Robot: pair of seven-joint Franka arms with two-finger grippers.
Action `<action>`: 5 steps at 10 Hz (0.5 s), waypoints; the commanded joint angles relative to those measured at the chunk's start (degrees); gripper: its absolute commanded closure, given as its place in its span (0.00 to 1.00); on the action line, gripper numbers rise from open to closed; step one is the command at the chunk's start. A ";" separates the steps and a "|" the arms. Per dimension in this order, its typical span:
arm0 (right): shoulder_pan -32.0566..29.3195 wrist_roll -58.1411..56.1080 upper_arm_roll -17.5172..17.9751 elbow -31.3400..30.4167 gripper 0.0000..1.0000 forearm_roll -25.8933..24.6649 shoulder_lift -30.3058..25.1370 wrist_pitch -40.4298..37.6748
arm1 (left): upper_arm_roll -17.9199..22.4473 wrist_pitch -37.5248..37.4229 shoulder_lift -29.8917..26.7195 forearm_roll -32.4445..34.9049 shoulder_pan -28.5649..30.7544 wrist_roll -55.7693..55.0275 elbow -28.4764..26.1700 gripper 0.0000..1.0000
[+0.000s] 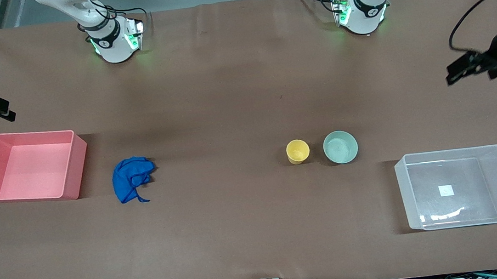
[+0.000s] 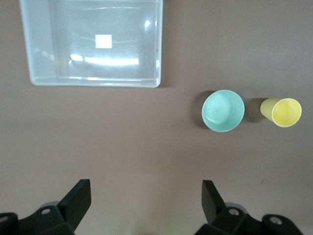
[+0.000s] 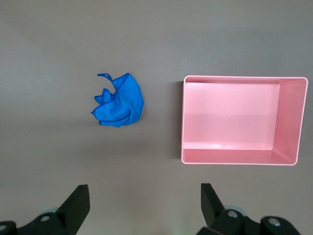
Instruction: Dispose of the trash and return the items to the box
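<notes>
The royal-blue rag (image 1: 131,177) lies bunched on the table beside the pink bin; it also shows in the right wrist view (image 3: 120,102). The yellow cup (image 1: 297,151) and the mint-green bowl (image 1: 340,147) stand upright side by side near the table's middle, and both show in the left wrist view, the cup (image 2: 282,111) and the bowl (image 2: 223,110). The clear tub (image 1: 404,197) sits empty at the left arm's end, nearer the front camera than the bowl. My left gripper (image 1: 454,74) is open and empty, high over bare table. My right gripper (image 1: 5,112) is open and empty, high over bare table.
The pink bin (image 1: 73,165) stands empty at the right arm's end of the table, beside the rag; it shows in the right wrist view (image 3: 239,155). The clear tub shows in the left wrist view (image 2: 95,81). Brown table surface lies between the rag and the cup.
</notes>
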 commanded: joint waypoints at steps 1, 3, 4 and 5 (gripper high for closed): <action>-0.85 -0.60 0.50 -1.21 0.00 0.61 -1.02 0.66 | -3.52 6.87 5.76 0.24 -0.01 -6.37 -1.41 0.00; -0.76 -0.60 0.42 -1.38 0.01 0.61 -0.84 1.71 | -6.87 16.35 6.75 0.33 -2.54 -17.17 -8.76 0.00; -0.67 -0.60 0.50 -1.73 0.01 0.61 -0.40 2.50 | -6.87 22.24 7.88 1.98 -4.12 -20.53 -12.37 0.00; -0.59 -0.60 0.50 -3.13 0.01 0.69 -0.23 4.25 | -6.87 25.60 8.76 4.26 -4.40 -21.96 -15.71 0.00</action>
